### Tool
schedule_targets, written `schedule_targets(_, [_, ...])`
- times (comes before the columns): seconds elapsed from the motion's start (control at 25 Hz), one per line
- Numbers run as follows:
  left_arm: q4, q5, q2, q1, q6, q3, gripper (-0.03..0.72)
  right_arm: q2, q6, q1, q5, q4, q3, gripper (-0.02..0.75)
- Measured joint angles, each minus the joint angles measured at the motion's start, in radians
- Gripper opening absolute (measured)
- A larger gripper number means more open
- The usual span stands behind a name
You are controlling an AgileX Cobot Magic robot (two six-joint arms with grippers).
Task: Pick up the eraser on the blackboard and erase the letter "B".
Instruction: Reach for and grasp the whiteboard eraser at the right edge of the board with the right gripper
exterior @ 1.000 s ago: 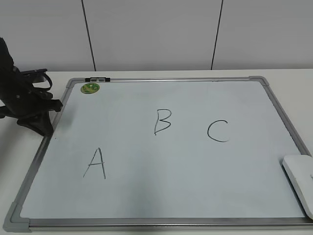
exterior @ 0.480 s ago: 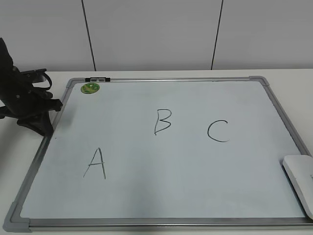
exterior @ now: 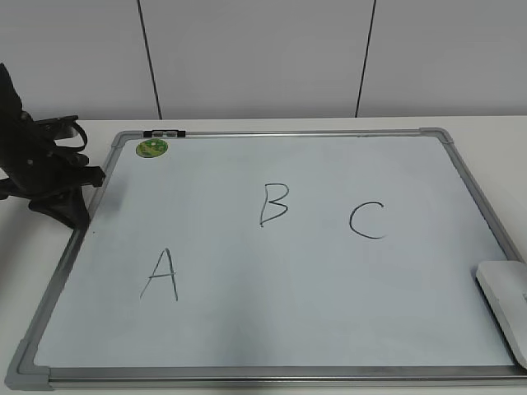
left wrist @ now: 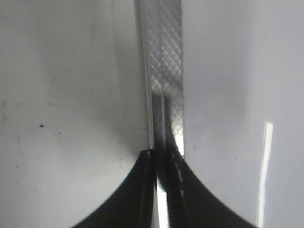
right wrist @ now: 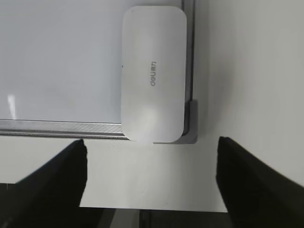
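Observation:
The blackboard [exterior: 272, 329] is a pale whiteboard with a grey frame, lying flat. The letter "B" [exterior: 274, 204] is drawn near its middle. The white eraser [exterior: 504, 303] lies on the board's near right corner; in the right wrist view [right wrist: 153, 73] it overlaps the frame. My right gripper [right wrist: 151, 152] is open and empty, above the table just off that corner, out of the exterior view. My left gripper [exterior: 72, 212] rests at the board's left edge; its jaws [left wrist: 163, 154] are shut over the frame [left wrist: 164, 71], holding nothing.
A hand-drawn "A" [exterior: 160, 276] is at the near left and a "C" [exterior: 367, 220] at the right. A green sticker [exterior: 152, 148] and a dark clip [exterior: 164, 132] sit at the far left corner. A white wall rises behind the table.

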Motion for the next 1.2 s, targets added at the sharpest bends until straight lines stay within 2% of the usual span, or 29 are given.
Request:
schedule_targets(0.24, [0.000, 0.000, 0.000, 0.000, 0.000, 0.000, 0.032, 0.205, -0.010, -0.002, -0.007, 0.013, -0.065, 0.643])
schedule_targets(0.56, [0.000, 0.002, 0.000, 0.000, 0.000, 0.000, 0.032, 0.421, -0.021, -0.001, -0.139, 0.016, -0.074, 0.643])
schedule_targets(0.8, [-0.003, 0.002, 0.000, 0.002, 0.000, 0.000, 0.031, 0.514, -0.024, -0.001, -0.236, 0.025, -0.075, 0.643])
schedule_targets(1.2, [-0.003, 0.002, 0.000, 0.002, 0.000, 0.000, 0.031, 0.589, -0.027, -0.001, -0.268, 0.033, -0.076, 0.629])
